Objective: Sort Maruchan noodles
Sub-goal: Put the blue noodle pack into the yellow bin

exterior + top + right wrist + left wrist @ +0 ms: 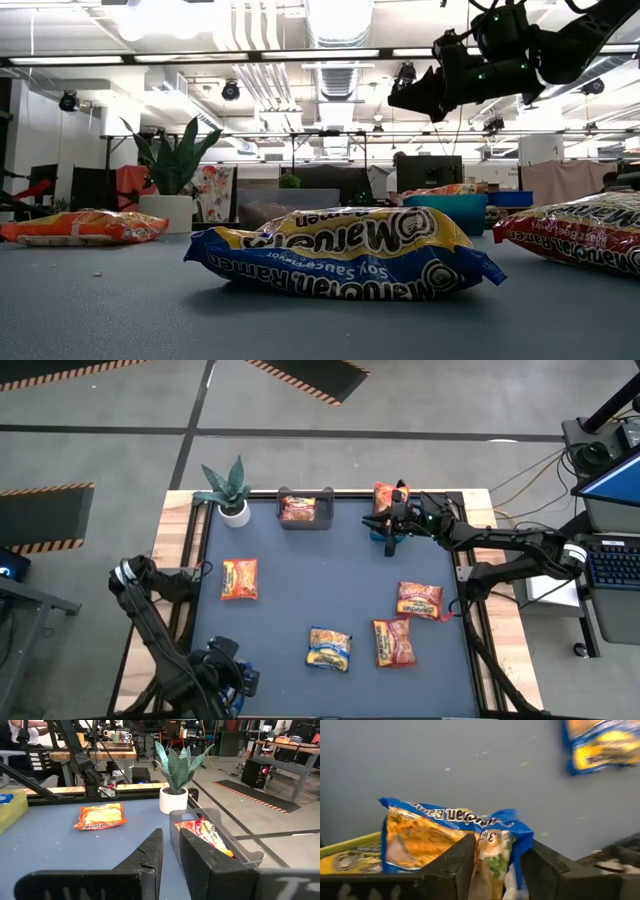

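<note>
Left gripper (pixel 492 870) at near-left corner, jaws part open astride a blue-yellow packet (pixel 445 832) over the yellow bin (pixel 345 857). Right gripper (pixel 392 520) shut, empty, far side. 5 packets loose; nearest blue one (pixel 329 648) lies right of left arm, long axis crosswise.

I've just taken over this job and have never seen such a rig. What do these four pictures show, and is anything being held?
It is a robot with two dark arms, each ending in a two-finger claw. One picture looks straight down on the table, one looks level across it, and two come from wrist cameras. Loose on the table lie an orange packet, two red packets, and a yellow-and-blue packet. A grey bin beside a potted plant holds another. The left claw, at the near corner, has a second yellow-and-blue packet in it; I cannot tell whether it grips it. The right claw, at the far edge, is shut and empty.
</note>
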`<move>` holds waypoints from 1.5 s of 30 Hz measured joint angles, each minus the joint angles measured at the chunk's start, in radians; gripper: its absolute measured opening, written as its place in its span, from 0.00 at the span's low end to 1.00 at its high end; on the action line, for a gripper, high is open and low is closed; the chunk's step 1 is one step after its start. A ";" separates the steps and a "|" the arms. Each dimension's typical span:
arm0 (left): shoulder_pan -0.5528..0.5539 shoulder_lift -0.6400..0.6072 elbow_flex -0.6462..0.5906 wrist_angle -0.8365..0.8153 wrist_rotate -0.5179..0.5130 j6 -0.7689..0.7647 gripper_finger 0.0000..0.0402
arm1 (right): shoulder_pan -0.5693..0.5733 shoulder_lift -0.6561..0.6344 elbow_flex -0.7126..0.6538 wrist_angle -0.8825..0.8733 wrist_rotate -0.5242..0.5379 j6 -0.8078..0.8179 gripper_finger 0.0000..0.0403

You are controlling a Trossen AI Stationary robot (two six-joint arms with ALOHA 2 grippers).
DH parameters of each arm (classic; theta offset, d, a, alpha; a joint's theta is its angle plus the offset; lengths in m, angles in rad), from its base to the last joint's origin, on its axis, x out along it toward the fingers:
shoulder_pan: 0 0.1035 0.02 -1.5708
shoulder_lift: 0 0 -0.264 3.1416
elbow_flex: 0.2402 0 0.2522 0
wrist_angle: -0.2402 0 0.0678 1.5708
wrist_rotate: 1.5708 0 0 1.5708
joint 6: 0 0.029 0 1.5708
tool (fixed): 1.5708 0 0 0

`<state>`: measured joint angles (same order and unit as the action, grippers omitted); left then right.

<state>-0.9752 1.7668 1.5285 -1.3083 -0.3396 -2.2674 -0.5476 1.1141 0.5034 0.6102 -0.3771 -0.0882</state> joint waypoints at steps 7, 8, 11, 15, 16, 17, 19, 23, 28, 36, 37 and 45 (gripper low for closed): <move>0.002 0.000 0.083 -0.059 -0.092 0.016 0.35 | 0.000 0.000 0.000 -0.001 0.000 0.002 0.13; 0.002 0.000 0.088 -0.061 -0.091 0.016 0.35 | 0.000 0.000 0.000 -0.001 0.000 0.002 0.13; 0.002 0.000 0.090 -0.060 -0.063 0.014 0.35 | 0.000 0.000 0.000 -0.003 0.000 0.002 0.13; 0.006 0.000 0.086 -0.056 -0.027 0.007 0.35 | 0.000 0.000 0.000 -0.004 0.000 0.000 0.13; 0.008 0.000 0.086 -0.057 -0.014 0.007 0.35 | 0.000 0.000 0.000 -0.004 0.000 0.000 0.13; 0.008 0.000 0.086 -0.060 -0.002 0.007 0.35 | 0.000 0.000 0.000 -0.004 0.000 0.000 0.13; 0.009 0.000 0.086 -0.067 0.037 0.007 0.35 | 0.000 0.000 0.000 -0.005 0.000 0.000 0.13; 0.013 0.000 0.079 -0.084 0.070 0.004 0.35 | 0.000 0.000 0.000 -0.007 0.000 0.000 0.13; 0.027 0.000 0.079 -0.099 0.070 0.005 0.35 | 0.000 0.000 0.000 -0.007 0.000 -0.001 0.13; 0.021 0.000 0.063 -0.100 0.156 0.044 0.34 | 0.000 0.000 0.000 -0.007 0.000 -0.002 0.13; 0.014 0.000 0.059 -0.083 0.156 0.067 0.34 | 0.000 0.000 0.000 -0.007 0.000 -0.006 0.13; -0.042 -0.001 -0.035 -0.043 0.170 0.037 0.26 | 0.000 0.000 0.000 -0.008 0.000 -0.010 0.13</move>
<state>-1.0173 1.7657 1.4931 -1.3514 -0.1692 -2.2309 -0.5476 1.1141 0.5030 0.6025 -0.3767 -0.0986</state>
